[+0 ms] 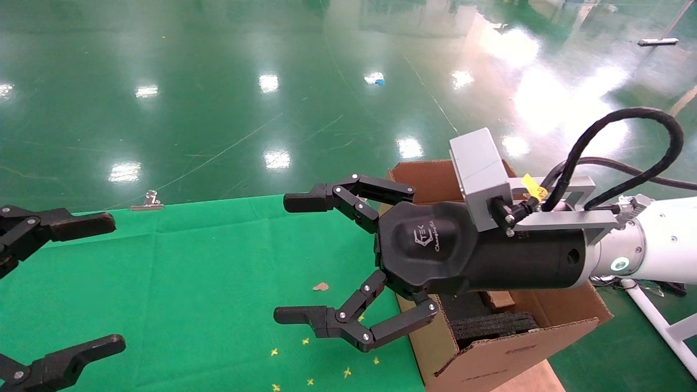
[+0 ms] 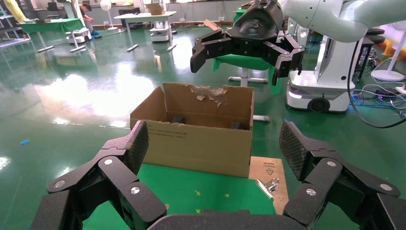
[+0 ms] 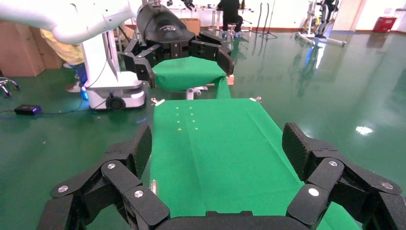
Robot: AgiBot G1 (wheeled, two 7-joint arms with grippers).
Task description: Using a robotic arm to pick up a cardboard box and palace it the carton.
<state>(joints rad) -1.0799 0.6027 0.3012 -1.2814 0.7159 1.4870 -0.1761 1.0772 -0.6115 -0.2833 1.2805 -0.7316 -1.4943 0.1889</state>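
From the head camera, your right gripper [image 1: 297,258] hangs wide open and empty above the green cloth [image 1: 190,283], just beside the carton [image 1: 490,348], whose near wall stands at the cloth's right edge. Your left gripper [image 1: 81,283] hovers open at the cloth's far left, with bare cloth between the two. A metal clip [image 1: 147,202] sits on the back edge.

Through the left wrist camera, the carton [image 2: 196,143] shows one torn, ragged flap and black foam inside.

Through the right wrist camera, green cloth [image 3: 215,143] stretches between the spread fingers [image 3: 139,148]. The cardboard box appears in the head and left wrist views.
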